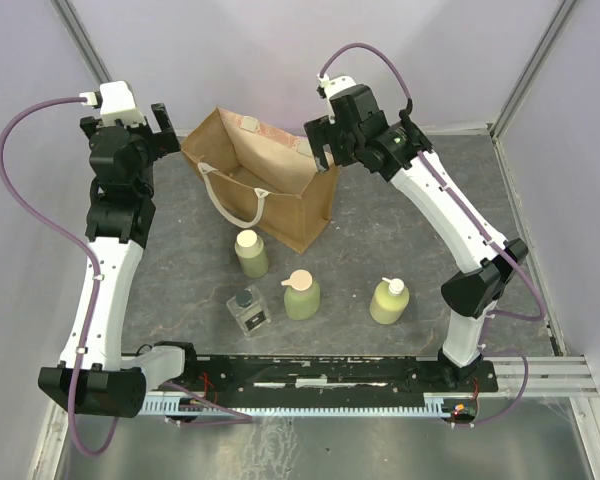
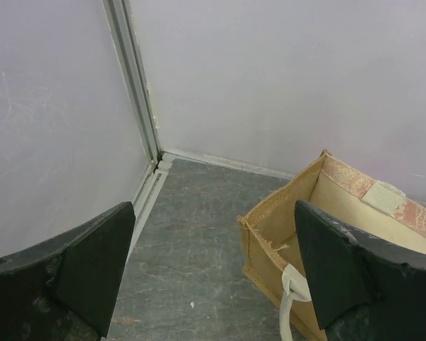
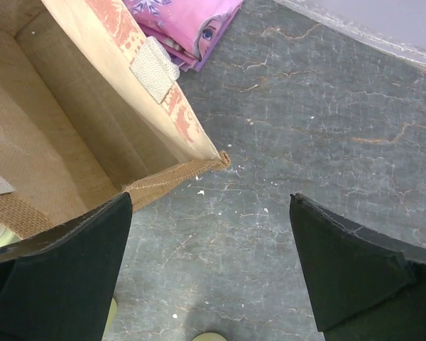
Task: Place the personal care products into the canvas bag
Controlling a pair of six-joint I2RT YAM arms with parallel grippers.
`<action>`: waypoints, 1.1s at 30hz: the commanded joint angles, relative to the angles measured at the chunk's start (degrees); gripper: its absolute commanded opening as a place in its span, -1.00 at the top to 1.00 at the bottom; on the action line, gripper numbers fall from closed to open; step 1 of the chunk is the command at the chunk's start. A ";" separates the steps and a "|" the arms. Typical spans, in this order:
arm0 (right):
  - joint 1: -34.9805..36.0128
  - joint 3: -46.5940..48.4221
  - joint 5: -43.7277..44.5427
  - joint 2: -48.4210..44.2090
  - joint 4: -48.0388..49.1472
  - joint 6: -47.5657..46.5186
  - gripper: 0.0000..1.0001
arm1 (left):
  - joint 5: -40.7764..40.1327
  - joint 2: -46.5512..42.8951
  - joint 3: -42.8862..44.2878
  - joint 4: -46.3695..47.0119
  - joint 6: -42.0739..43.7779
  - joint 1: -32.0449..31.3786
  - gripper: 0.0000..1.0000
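The tan canvas bag (image 1: 242, 160) stands open at the back middle, with cream rope handles and a reddish print at its rim. In front of it stand three yellow-green bottles: one with a cream cap (image 1: 250, 253) and two with pump tops (image 1: 301, 294) (image 1: 389, 300). A clear square bottle with a dark cap (image 1: 248, 308) stands beside them. My left gripper (image 1: 163, 128) is open and empty just left of the bag (image 2: 277, 220). My right gripper (image 1: 320, 148) is open and empty over the bag's right corner (image 3: 177, 174). In both wrist views (image 2: 214, 213) (image 3: 210, 202) the jaws stand wide apart.
A pink printed packet (image 3: 188, 21) lies on the grey floor behind the bag. Pale walls with metal corner posts (image 2: 138, 92) close off the back and sides. A cream bottle top (image 3: 209, 336) peeks in at the bottom edge of the right wrist view.
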 commanded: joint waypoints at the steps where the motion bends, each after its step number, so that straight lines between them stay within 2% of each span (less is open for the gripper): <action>1: 0.71 0.08 1.24 -0.48 0.34 -0.49 -1.00 | -2.52 -0.74 0.63 2.88 -0.94 0.05 -0.99; 7: 1.02 -0.16 1.34 -0.40 0.28 0.13 -1.00 | -3.80 0.68 2.97 2.50 -1.62 -0.01 -0.99; 11: 1.29 1.99 0.23 0.65 -0.94 0.79 -1.00 | -3.97 -0.54 1.04 3.90 -1.99 0.00 -0.99; 16: 1.64 1.90 0.37 0.71 -0.43 2.70 -1.00 | 3.24 -2.64 0.62 4.25 0.27 0.04 -0.99; 25: 1.74 2.73 0.43 2.75 -1.88 9.65 -1.00 | 2.91 -1.61 1.67 -0.04 2.97 -0.01 -0.99; 33: 1.76 -3.50 -1.73 4.59 4.19 15.01 -0.94 | 6.41 -1.21 0.01 1.51 4.04 0.00 -0.99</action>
